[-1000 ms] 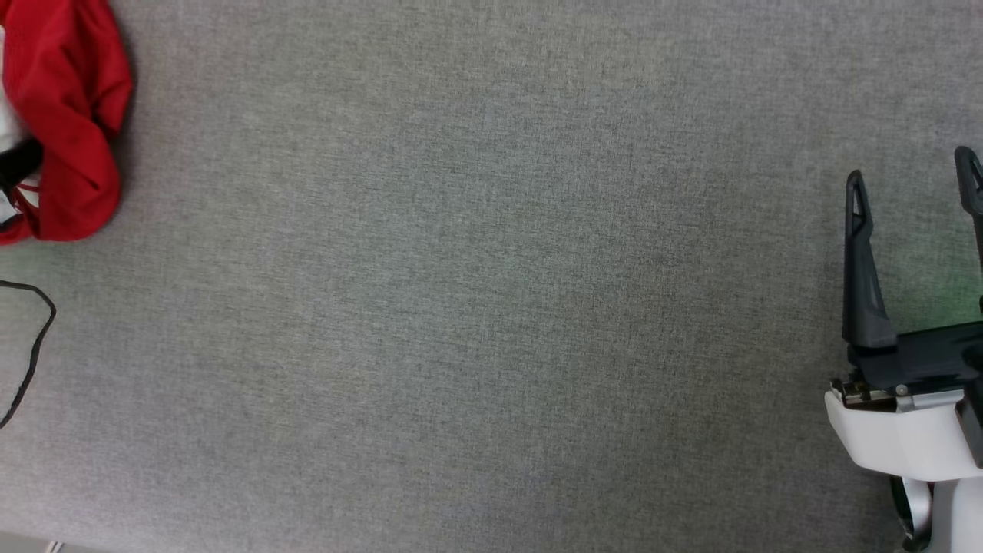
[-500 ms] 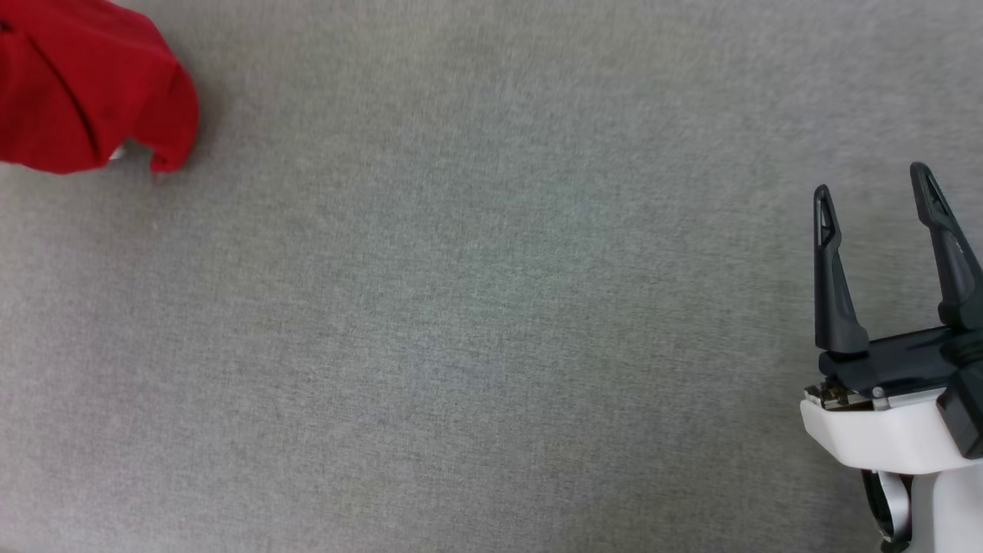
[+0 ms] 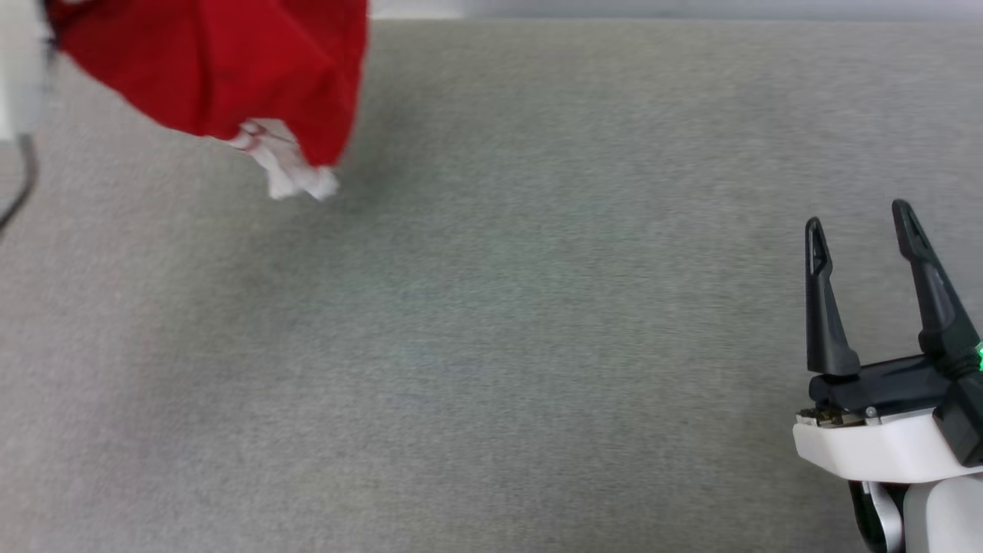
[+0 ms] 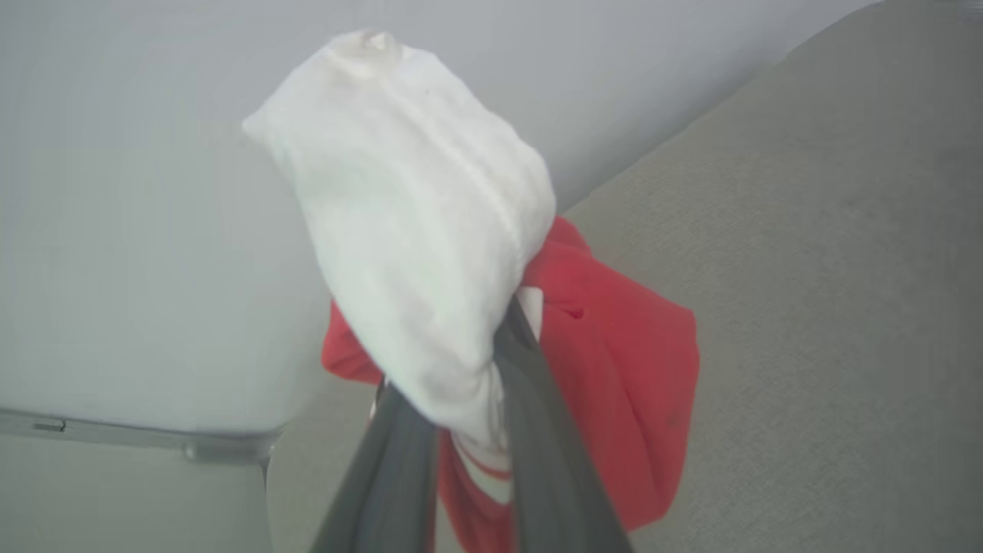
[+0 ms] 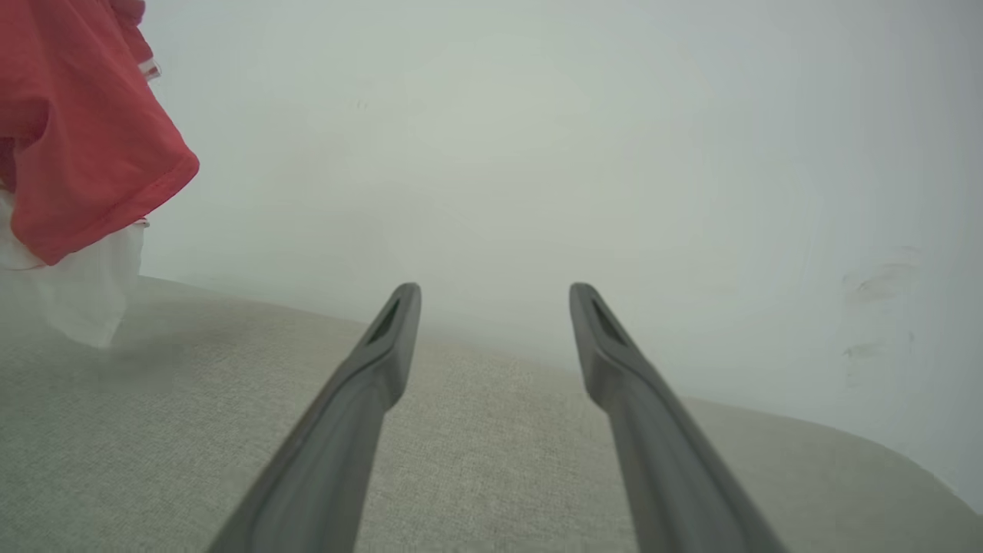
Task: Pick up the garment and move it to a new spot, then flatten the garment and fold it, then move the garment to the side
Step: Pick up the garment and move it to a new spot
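The garment (image 3: 223, 69) is a red shirt with a white sleeve, hanging bunched at the top left of the head view. Its white sleeve end (image 3: 296, 177) dangles lowest, close over the grey surface. In the left wrist view my left gripper (image 4: 484, 369) is shut on the garment (image 4: 415, 230), with white cloth draped over the fingertips and red cloth hanging behind. My right gripper (image 3: 858, 223) stands open and holds nothing at the lower right, far from the shirt. In the right wrist view its fingers (image 5: 384, 346) point over the table, with the garment (image 5: 77, 138) at the upper left.
The grey cloth-covered table (image 3: 537, 346) runs up to a far edge (image 3: 653, 19) at a pale wall (image 5: 537, 153). A dark cable (image 3: 23, 184) hangs at the left edge of the head view.
The head camera has shifted. The garment has come up off the table at the far left and now hangs further right, held by my left gripper. The right gripper stays open.
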